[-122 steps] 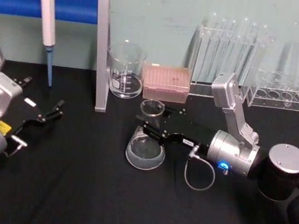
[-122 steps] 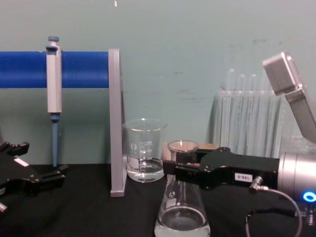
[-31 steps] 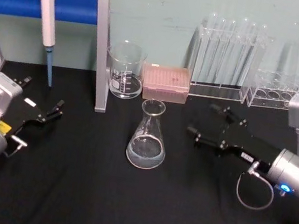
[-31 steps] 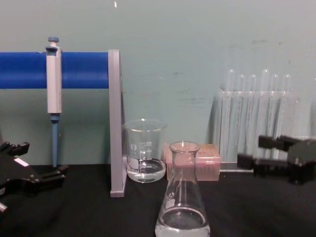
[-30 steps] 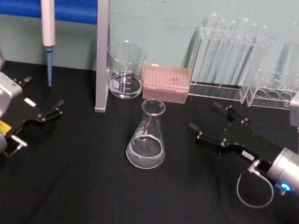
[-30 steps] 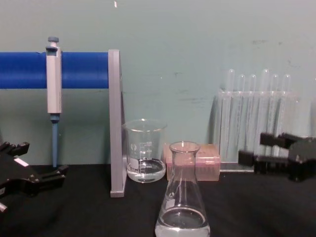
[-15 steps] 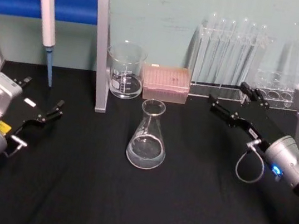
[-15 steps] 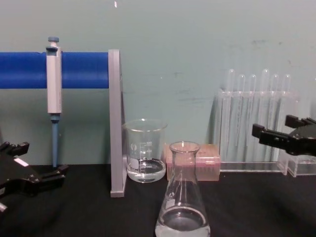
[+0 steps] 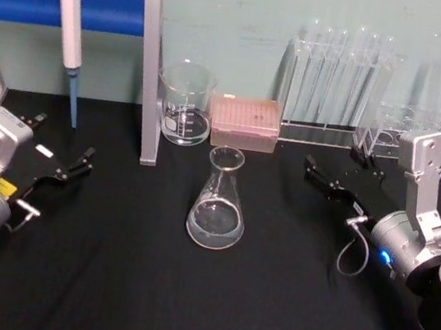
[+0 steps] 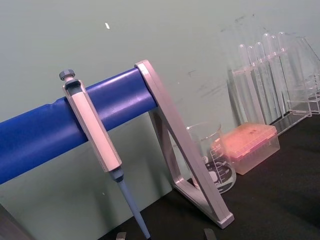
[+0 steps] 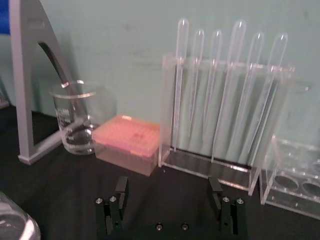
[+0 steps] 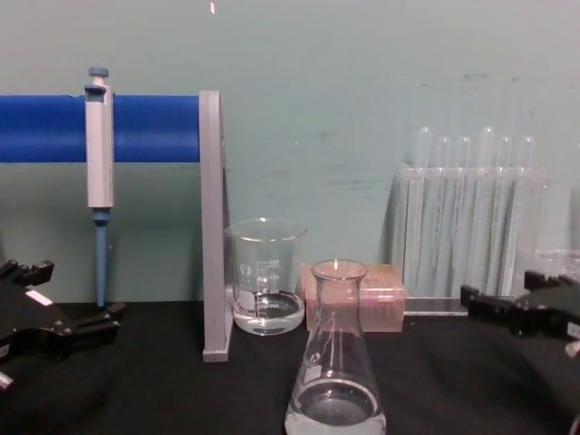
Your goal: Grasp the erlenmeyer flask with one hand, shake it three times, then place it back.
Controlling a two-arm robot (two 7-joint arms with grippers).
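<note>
The erlenmeyer flask [image 9: 217, 202] stands upright on the black table, with clear liquid in its wide base [image 12: 335, 403]. Nothing touches it. My right gripper [image 9: 332, 167] is open and empty, well to the flask's right, in front of the test tube rack. The chest view shows it low at the right edge [image 12: 498, 294]. In the right wrist view its two fingers [image 11: 121, 187] stand wide apart, and the flask's base shows at the corner. My left gripper [image 9: 64, 142] rests open at the far left, with nothing in it [image 12: 77, 294].
Behind the flask stand a glass beaker [image 9: 184, 106] and a pink tip box [image 9: 246, 123]. A rack of test tubes [image 9: 336, 83] and a lower clear rack [image 9: 412, 131] line the back right. A pipette [image 9: 72, 18] hangs from the blue bar on a grey stand [image 9: 151, 72].
About four seconds ago the right gripper was shut on the flask's neck. It has since let go and drawn back to the right. The flask has not moved.
</note>
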